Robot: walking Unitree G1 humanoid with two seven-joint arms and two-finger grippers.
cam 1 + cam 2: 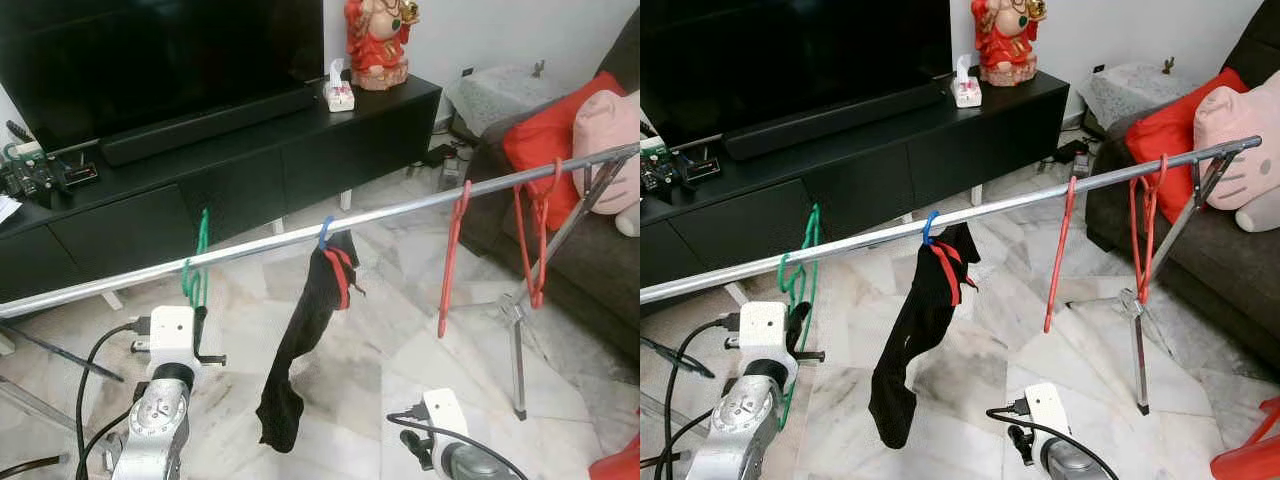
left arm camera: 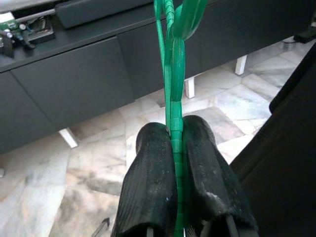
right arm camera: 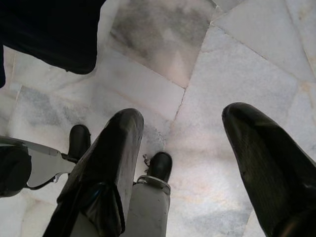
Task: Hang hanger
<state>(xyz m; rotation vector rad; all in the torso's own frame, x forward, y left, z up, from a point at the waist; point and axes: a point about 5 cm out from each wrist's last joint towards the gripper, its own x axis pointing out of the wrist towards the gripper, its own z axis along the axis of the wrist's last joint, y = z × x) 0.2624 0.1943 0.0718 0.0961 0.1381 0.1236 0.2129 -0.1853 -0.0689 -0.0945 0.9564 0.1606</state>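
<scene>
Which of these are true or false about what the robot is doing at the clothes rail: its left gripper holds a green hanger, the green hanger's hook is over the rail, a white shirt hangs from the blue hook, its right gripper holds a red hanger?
1. The left gripper is shut on the green hanger. True.
2. The green hanger's hook is over the metal rail. True.
3. A white shirt hangs from the blue hook. False: a black garment hangs there.
4. The right gripper holds a red hanger. False: it is open over the marble floor; the red hangers hang on the rail.
</scene>
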